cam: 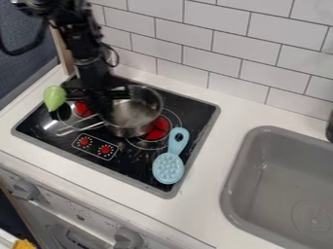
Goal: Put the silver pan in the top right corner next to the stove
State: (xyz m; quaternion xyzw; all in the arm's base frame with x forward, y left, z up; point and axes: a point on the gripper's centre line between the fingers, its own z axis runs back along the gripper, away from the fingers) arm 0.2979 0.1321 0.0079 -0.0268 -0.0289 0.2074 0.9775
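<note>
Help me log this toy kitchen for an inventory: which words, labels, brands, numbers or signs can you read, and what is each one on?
No text can be read anywhere.
Stove: white ticks ring its two red dials; no letters or numbers to make out.
Front panel below the counter: small dark marks between the knobs, too small to read.
Sink: a faint round mark on its floor, nothing legible.

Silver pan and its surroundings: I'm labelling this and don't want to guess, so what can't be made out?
All in the camera view:
- Silver pan: part of its left side, hidden by the black hand.
- Contact between hand and pan: dark and blurred.
- Dark object: cut off by the right edge.
- Yellow object: cut off by the bottom edge.
- Front knob: surrounding marks too small.
</note>
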